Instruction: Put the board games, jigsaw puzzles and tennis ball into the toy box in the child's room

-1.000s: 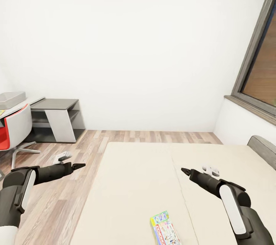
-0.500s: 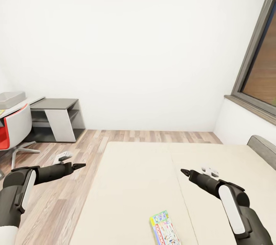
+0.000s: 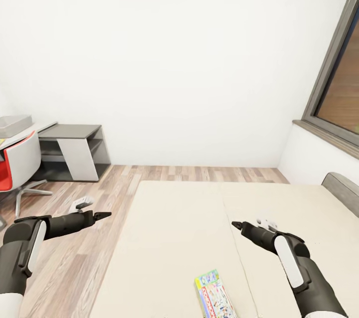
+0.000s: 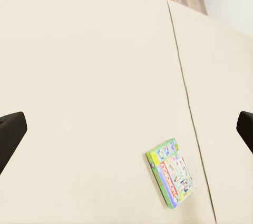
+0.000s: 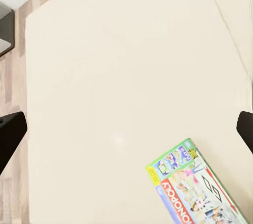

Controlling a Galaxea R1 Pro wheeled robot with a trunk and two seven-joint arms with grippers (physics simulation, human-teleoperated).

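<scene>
One board game [image 3: 214, 295], a flat green-white-red printed box, lies on the beige bed [image 3: 179, 228] near its front edge. It also shows in the left wrist view [image 4: 169, 173] and the right wrist view [image 5: 195, 187]. My left gripper [image 3: 102, 216] hovers open over the floor beside the bed [image 4: 105, 66], its fingertips [image 4: 10, 134] wide apart. Above the mattress [image 5: 121, 66], my right gripper [image 3: 236, 225] is open and empty, well behind the box. The light-grey toy box [image 3: 14, 125] sits on the table [image 3: 37, 131] at the far left.
A red-and-white chair [image 3: 17, 168] stands by the table, with a lower dark-grey-topped desk [image 3: 75, 151] behind it. A small white camera is mounted on each of my arms. Grey headboard [image 3: 344, 191] and window [image 3: 334, 88] are at right.
The right arm has drawn slightly left and lower over the bed. The whole view has shifted a little. The left arm and the game box have stayed put.
</scene>
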